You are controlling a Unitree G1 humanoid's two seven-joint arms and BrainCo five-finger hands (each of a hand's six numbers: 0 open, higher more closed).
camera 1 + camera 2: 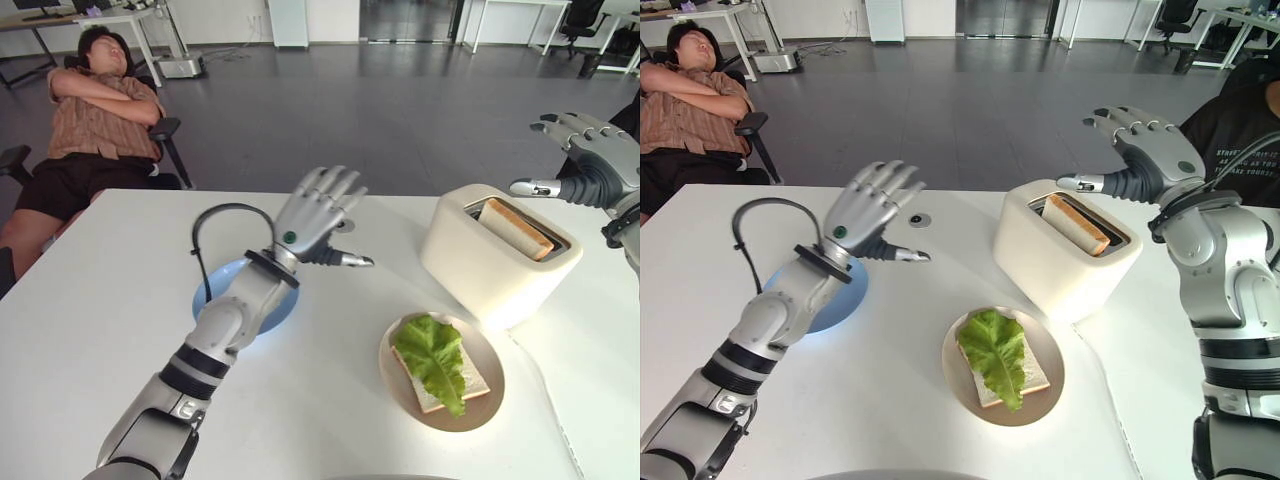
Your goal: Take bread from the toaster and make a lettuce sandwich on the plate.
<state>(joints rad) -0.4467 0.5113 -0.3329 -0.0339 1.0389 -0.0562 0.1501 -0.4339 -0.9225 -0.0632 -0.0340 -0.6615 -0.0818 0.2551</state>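
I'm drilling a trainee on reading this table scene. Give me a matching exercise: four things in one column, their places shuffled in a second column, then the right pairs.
Things
1. lettuce leaf
2. upright bread slice
3. blue dish
4. right robot hand

Places
A. in the slot of the toaster
B. partly covered by the forearm of the left robot hand
C. on the flat bread slice on the plate
D. held open in the air near the toaster

Pairs: 1-C, 2-A, 3-B, 4-D
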